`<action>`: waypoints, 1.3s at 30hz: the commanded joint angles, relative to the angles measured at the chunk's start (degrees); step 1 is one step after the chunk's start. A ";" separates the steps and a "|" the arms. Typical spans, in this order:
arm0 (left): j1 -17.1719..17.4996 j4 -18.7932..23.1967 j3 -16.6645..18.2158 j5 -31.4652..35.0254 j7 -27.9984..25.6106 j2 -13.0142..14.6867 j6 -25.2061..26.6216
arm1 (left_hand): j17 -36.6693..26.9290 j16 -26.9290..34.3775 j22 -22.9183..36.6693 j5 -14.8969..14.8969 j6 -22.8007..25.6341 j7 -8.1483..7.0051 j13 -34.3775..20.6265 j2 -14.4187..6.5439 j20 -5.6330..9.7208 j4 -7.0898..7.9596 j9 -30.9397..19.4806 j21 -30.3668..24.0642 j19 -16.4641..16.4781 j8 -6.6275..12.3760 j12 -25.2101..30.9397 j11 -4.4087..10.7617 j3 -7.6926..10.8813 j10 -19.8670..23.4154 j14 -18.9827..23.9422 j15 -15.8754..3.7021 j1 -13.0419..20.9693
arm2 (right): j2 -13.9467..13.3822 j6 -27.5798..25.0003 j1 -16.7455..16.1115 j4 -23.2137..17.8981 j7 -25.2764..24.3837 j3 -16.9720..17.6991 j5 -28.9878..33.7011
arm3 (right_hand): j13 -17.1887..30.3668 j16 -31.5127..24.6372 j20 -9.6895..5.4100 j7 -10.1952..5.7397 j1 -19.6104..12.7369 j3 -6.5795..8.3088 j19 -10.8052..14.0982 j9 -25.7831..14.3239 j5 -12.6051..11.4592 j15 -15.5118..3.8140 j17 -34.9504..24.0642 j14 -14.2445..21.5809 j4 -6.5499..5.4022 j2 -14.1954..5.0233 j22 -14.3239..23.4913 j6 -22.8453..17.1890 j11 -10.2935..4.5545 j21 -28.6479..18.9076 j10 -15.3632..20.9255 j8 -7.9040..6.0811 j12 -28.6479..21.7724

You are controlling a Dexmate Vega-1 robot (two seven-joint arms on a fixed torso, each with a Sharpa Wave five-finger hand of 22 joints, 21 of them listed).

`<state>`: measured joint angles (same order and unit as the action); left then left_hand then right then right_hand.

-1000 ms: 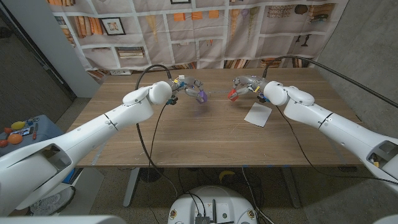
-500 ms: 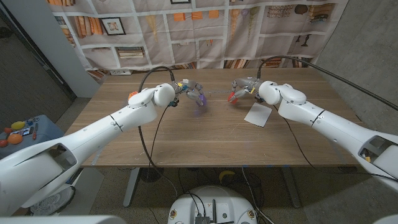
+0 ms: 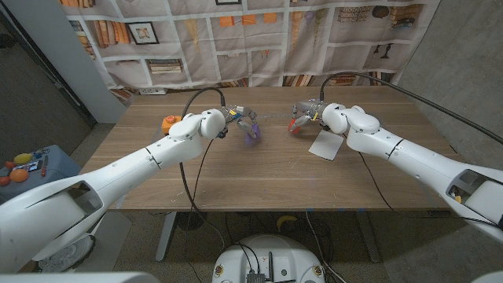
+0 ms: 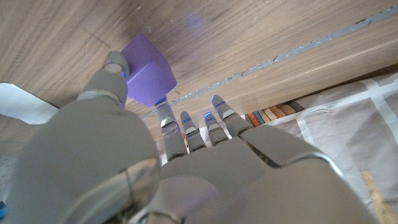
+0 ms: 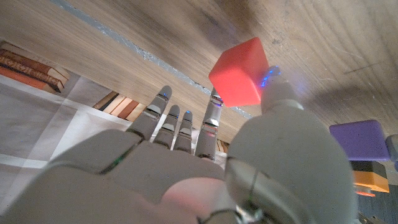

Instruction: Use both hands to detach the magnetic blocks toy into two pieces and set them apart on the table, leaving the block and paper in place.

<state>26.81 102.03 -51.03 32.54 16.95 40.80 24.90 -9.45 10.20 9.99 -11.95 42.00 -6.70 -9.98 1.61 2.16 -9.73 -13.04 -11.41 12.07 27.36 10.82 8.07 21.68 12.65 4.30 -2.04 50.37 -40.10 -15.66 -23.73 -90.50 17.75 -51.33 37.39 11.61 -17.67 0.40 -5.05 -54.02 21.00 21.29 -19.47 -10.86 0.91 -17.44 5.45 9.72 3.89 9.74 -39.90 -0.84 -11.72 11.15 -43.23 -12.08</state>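
Over mid-desk (image 3: 259, 169) we're holding the toy already split: left hand (image 3: 238, 118) pinching the purple block (image 3: 252, 130), right hand (image 3: 305, 112) pinching the red block (image 3: 294, 122). They're well apart, w/ the paper (image 3: 326, 145) just beside the right hand; each piece is going down on its own side.

open tabletop (image 3: 267, 169) between hands | paper (image 3: 325, 145) beside right hand (image 3: 306, 114) | orange block (image 3: 170, 123) behind left arm

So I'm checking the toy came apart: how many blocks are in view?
3. A purple block held in the left hand, a red block held in the right hand, and an orange block on the table behind the left arm.
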 commanded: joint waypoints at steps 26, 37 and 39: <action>0.94 -0.60 -1.94 8.77 3.49 -2.41 3.09 | -0.28 -0.05 0.16 -0.18 9.31 0.42 -0.23 -4.07 1.43 0.31 -1.56 0.37 -1.31 3.10 0.21 -0.08 -0.60 -0.77 -0.47 -3.09 0.37 | 2.40 -3.63 0.35 1.39 1.57 -2.70 5.54 | 0.12 -0.69 -0.29 -4.25 -3.75 -0.96 1.12 -0.46 0.00 -0.58 -0.46 0.60 -0.52 -4.27 0.13 -3.53 -0.36 0.15 0.38 -0.57 0.09; 1.27 -0.38 -2.05 9.45 4.51 -2.44 3.73 | -0.28 0.13 0.16 -0.21 7.60 -0.02 -0.26 -4.03 1.73 0.32 -1.49 0.19 -1.04 2.33 0.07 0.06 -0.85 -1.43 0.04 -3.17 -0.08 | 2.96 -4.31 0.58 1.91 2.11 -3.28 5.98 | 0.14 -0.62 -0.24 -3.71 -3.56 -1.51 1.26 -0.18 -0.02 -0.50 -0.53 0.59 -0.67 -4.07 0.14 -1.25 -0.23 0.20 0.00 -0.04 0.30; 1.30 -0.28 -2.11 9.70 4.73 -2.46 4.04 | -0.29 0.14 0.17 -0.21 7.45 -0.06 -0.27 -4.01 1.75 0.33 -1.48 0.19 -1.05 2.26 0.05 0.05 -0.89 -1.53 0.08 -3.17 -0.15 | 3.07 -4.49 0.48 1.93 1.91 -3.19 5.84 | 0.15 -0.62 -0.22 -3.57 -3.47 -1.64 1.27 -0.13 -0.04 -0.57 -0.54 0.61 -0.69 -3.95 0.14 -0.97 -0.30 0.22 -0.17 0.01 0.37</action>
<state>27.82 101.50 -52.95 41.26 20.78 38.51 28.09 -9.45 10.20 9.99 -11.91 42.00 -6.70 -9.98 1.61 2.05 -9.47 -13.03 -10.95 10.76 27.36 10.82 8.18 21.04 11.34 3.78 -2.15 50.37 -37.63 -19.45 -23.43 -89.05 19.40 -54.08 42.95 11.60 -18.13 0.21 -6.21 -54.70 19.58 22.32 -19.47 -10.63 0.51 -17.69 5.85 9.09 3.22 9.74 -38.74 -1.05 -11.72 11.34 -43.45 -11.86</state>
